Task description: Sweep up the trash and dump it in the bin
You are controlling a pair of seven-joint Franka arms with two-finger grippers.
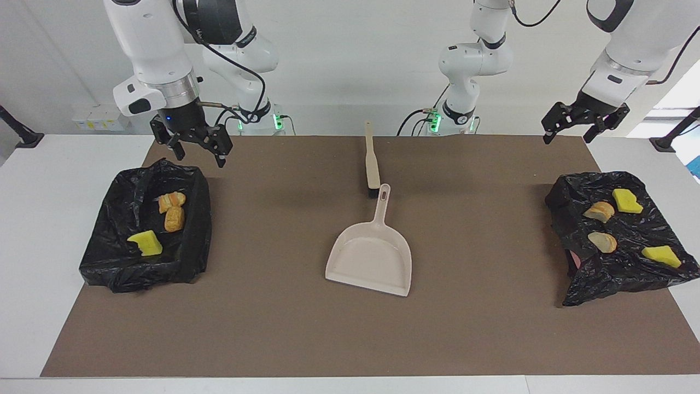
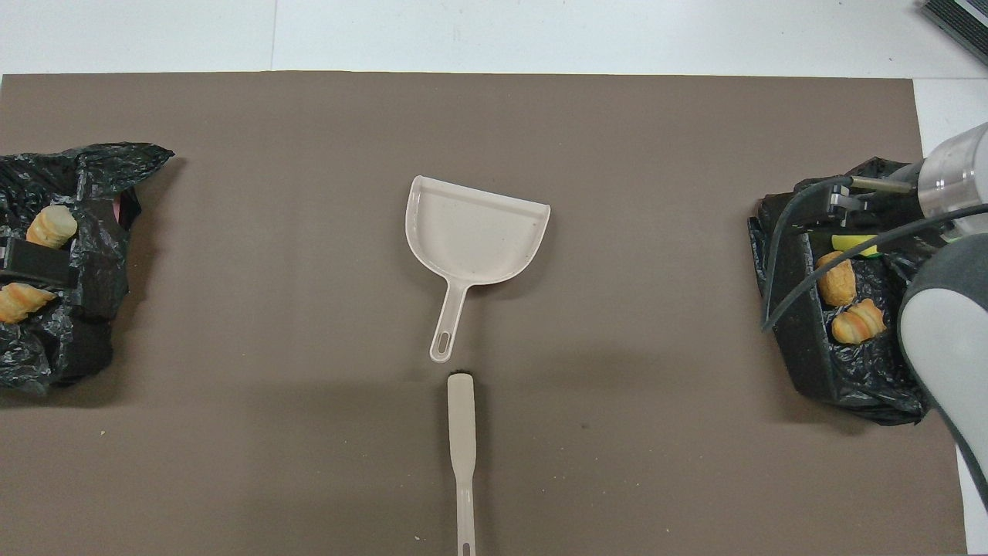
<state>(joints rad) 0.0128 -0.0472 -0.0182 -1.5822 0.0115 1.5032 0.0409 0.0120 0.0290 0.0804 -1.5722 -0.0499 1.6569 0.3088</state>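
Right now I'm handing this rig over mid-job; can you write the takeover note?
Left gripper: open, empty, up in the air over the mat's edge by the black bag-lined bin at its end.
Right gripper: open, empty, raised over the edge of the other black bag-lined bin.
Trash: two yellow sponge pieces and two bread lumps lie on the left arm's bin; one yellow sponge and two bread lumps in the right arm's.
Beige plastic dustpan and beige-handled brush lie mid-mat, untouched.
Done: no loose trash visible on the brown mat.
Left: apparently nothing to sweep.
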